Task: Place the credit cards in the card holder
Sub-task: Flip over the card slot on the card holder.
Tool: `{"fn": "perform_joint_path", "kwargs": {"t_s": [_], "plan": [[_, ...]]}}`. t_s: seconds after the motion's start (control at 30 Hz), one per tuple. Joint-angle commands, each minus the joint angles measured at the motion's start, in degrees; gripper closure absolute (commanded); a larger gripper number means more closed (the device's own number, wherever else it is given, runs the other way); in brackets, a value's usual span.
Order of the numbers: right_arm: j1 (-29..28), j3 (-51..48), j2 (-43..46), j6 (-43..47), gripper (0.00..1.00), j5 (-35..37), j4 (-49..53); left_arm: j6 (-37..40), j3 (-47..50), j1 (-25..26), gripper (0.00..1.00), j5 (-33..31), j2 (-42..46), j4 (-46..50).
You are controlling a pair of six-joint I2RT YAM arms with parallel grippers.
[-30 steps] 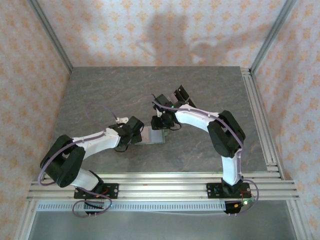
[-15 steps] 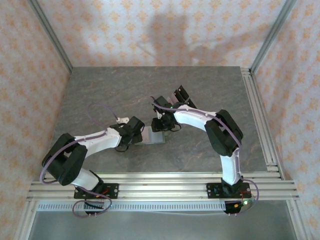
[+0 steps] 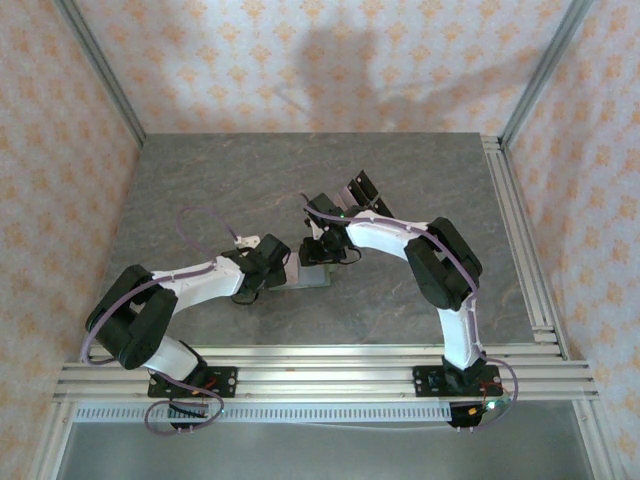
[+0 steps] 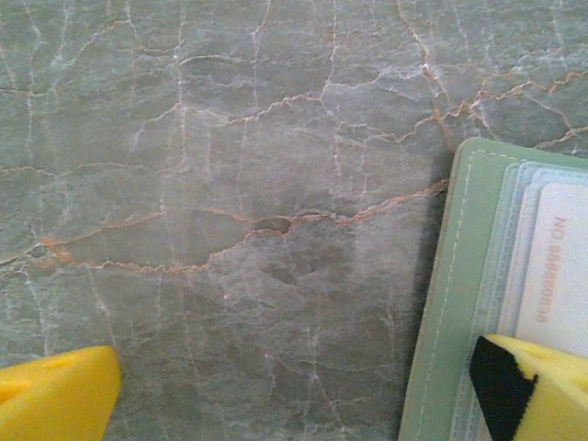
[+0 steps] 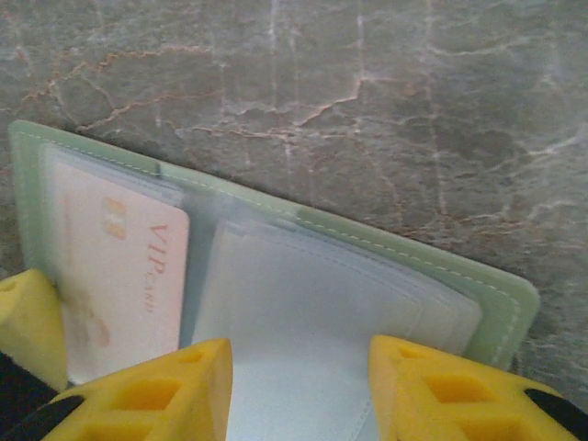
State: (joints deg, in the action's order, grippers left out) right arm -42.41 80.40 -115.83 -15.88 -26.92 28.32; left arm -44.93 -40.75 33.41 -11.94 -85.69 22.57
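The sage-green card holder [image 3: 313, 274] lies open on the marble table between both grippers. In the right wrist view its clear sleeves [image 5: 331, 303] fan out, and a pale pink credit card [image 5: 119, 266] marked VIP sits in the left sleeve. My right gripper [image 5: 299, 390] stands open low over the sleeves, with nothing pinched. My left gripper [image 4: 294, 395] is wide open. One yellow finger [image 4: 537, 390] lies over the card holder [image 4: 459, 303] and the credit card [image 4: 560, 266] at their edge. The other finger [image 4: 55, 395] is over bare table.
A small black object [image 3: 362, 188] stands behind the right arm. Aluminium rails run along the right side [image 3: 520, 240] and the near edge [image 3: 320, 365]. Patterned walls close in the table on three sides.
The left arm's wrist has edged slightly right toward the card holder. The right arm has drawn in a little. The card holder has stayed in place.
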Motion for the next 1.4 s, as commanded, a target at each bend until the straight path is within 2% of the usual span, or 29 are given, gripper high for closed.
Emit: {"fn": "perform_joint_path", "kwargs": {"t_s": [0.0, 0.43, 0.8, 1.37], "plan": [[-0.12, -1.41, -0.89, -2.46, 0.57, -4.37, -0.8, -0.07, 1.01, 0.43, 0.0, -0.29, -0.88, -0.49], [0.31, -1.99, -0.93, -7.72, 0.57, -9.78, -6.16, -0.01, 1.49, 0.52, 0.0, -0.41, 0.59, 0.01], [0.33, -2.04, -0.8, -10.73, 0.58, -10.96, -9.27, 0.37, 4.74, 0.85, 0.0, 0.74, 9.13, 2.21], [0.31, -1.89, -1.24, -13.57, 0.58, -12.79, -12.49, 2.04, 9.66, 6.21, 0.0, 6.93, 19.27, -0.17]]}}
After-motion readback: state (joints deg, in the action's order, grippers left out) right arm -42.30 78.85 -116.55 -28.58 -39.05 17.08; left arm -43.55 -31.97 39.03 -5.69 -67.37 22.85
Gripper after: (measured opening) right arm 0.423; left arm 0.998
